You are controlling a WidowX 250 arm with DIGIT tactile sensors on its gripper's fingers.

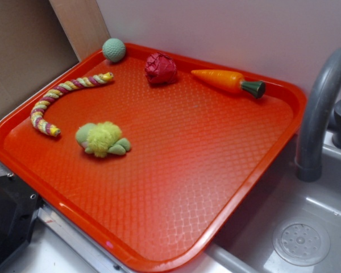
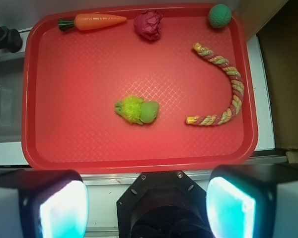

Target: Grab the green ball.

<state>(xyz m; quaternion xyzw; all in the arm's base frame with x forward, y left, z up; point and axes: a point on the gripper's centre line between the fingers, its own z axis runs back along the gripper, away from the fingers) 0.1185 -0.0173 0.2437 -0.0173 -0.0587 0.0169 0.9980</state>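
Red tray [image 1: 227, 187], textured surface, raised rim; set beside a grey sink [image 1: 307, 239] with a curved grey faucet [image 1: 318, 114] at right of the exterior view.

Green ball [image 1: 113, 49], pale teal, dimpled; upper left of the exterior frame, in the tray's far corner, against the rim. Upper right corner of the tray in the wrist view [image 2: 219, 15].

Red ball [image 1: 161, 69], dark, woven; near the far rim, between green ball and carrot, apart from both.

Toy carrot [image 1: 224, 80], orange with green stem end; lying flat along the far rim, stem toward the faucet.

Rope toy [image 1: 59, 102], twisted yellow, pink and green; curved in an arc at left of the exterior frame, one end near the green ball, not touching.

Plush toy [image 1: 103, 139], fuzzy yellow-green; left of tray centre, alone.

Gripper [image 2: 148, 201], bottom of the wrist frame, outside the tray's near rim; two fingers [image 2: 59, 203] set wide apart, nothing between them. Well apart from the green ball.
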